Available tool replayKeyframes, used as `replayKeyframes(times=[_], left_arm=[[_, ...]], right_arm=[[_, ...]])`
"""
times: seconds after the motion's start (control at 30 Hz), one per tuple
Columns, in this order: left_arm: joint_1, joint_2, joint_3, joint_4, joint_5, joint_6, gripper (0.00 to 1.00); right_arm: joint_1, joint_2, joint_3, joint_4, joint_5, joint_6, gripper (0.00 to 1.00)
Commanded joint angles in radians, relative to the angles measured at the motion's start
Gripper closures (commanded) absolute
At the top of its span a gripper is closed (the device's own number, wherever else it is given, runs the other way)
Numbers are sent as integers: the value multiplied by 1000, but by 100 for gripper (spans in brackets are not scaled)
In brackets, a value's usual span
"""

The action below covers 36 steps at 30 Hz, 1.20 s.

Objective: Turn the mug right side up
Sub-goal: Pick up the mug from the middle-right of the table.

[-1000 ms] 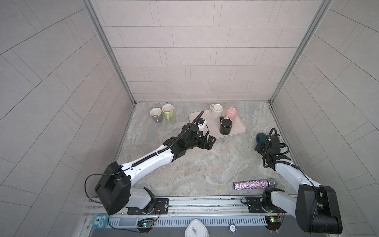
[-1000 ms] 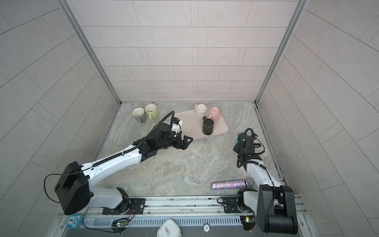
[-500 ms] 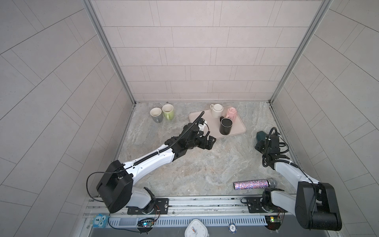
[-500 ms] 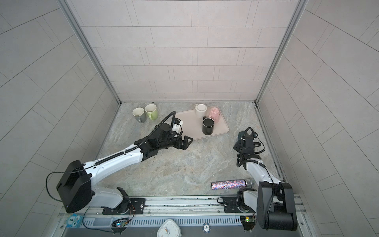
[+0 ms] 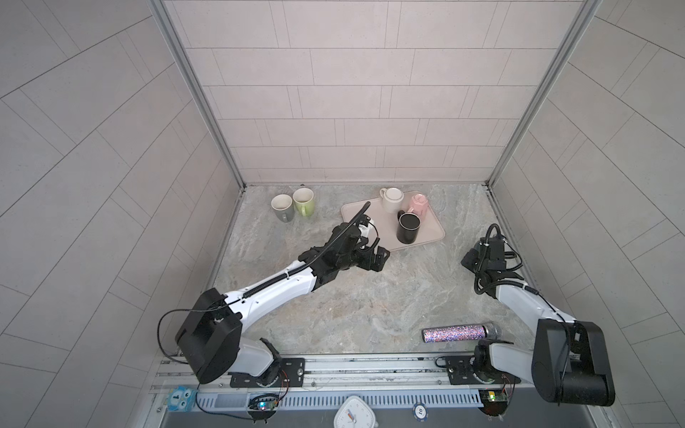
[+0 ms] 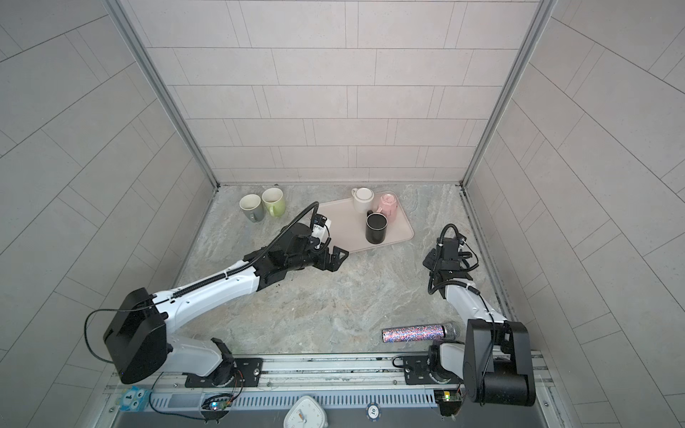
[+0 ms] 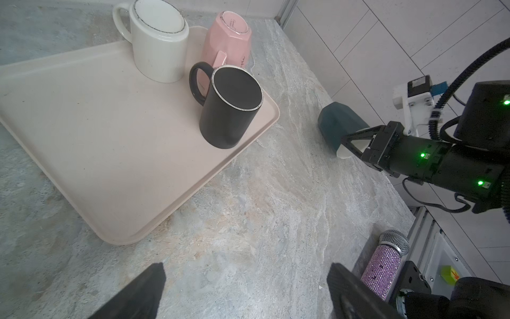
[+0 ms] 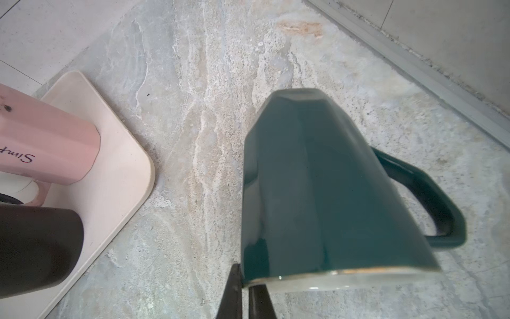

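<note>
The dark teal mug [image 8: 317,187] with a cream inside is tipped over at the right of the marble table, base pointing away from my right wrist and handle [image 8: 430,201] out to one side. My right gripper [image 8: 245,279] is shut on its rim, one finger inside and one outside. From the left wrist view the same mug [image 7: 335,121] shows with the right gripper [image 7: 345,142] at its mouth. In both top views the right gripper [image 5: 476,259] [image 6: 437,261] covers most of the mug. My left gripper [image 7: 245,272] [image 5: 380,255] hovers open and empty by the tray's front corner.
A beige tray [image 5: 357,218] at the back holds an upturned white mug [image 5: 393,196], an upturned pink mug [image 5: 419,203] and a black mug [image 5: 407,228]. A grey mug [image 5: 282,205] and a green mug [image 5: 304,200] stand at the back left. A glitter microphone [image 5: 457,332] lies front right.
My right gripper's jaws have closed onto the teal mug's rim. The left arm has barely moved.
</note>
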Motion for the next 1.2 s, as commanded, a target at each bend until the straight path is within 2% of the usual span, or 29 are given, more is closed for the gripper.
replayKeyframes(times=[0.0, 0.3, 0.63, 0.87, 1.03, 1.17], left_arm=[[6, -6, 24, -2, -11, 8, 2], [5, -26, 11, -2, -19, 8, 2], [6, -41, 1, 6, -19, 5, 3], [6, -65, -13, 14, -23, 3, 2], [7, -82, -30, 27, -25, -2, 2], [6, -93, -44, 36, -28, -6, 2]], right_arm=[[0, -12, 56, -86, 15, -11, 100], [0, 24, 167, -232, -53, -6, 100], [0, 61, 297, -429, -93, -74, 100], [5, 181, 434, -609, -151, -154, 100], [18, 266, 548, -734, -151, -197, 100], [26, 273, 589, -760, -133, -205, 100]])
